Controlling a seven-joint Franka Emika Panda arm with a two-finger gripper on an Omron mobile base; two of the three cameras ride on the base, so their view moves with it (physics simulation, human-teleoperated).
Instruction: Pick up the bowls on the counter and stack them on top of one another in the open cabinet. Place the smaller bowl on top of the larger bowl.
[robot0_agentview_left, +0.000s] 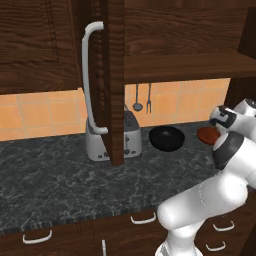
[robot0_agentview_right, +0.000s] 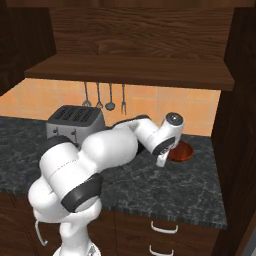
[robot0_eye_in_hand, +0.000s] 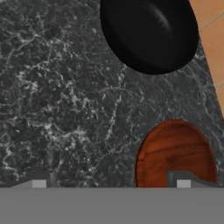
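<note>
You are looking at the larger bowl (robot0_agentview_left: 167, 138) sitting on the counter (robot0_agentview_left: 60, 175) between the toaster (robot0_agentview_left: 112, 137) and the smaller bowl (robot0_agentview_left: 207, 134), near the counter's back edge.

White arm (robot0_agentview_right: 100, 155) rises from base, bends at dark elbow, reaches forward and right — forearm runs low, roughly level. Wrist (robot0_agentview_right: 167, 132) turned downward at far end. Gripper (robot0_eye_in_hand: 111, 183) points down; 2 dark fingertips (robot0_eye_in_hand: 183, 183) stand wide apart, nothing between them. In left base view, hand (robot0_agentview_left: 224, 120) shows at right edge, fingers probably hidden behind arm's own links.
</note>
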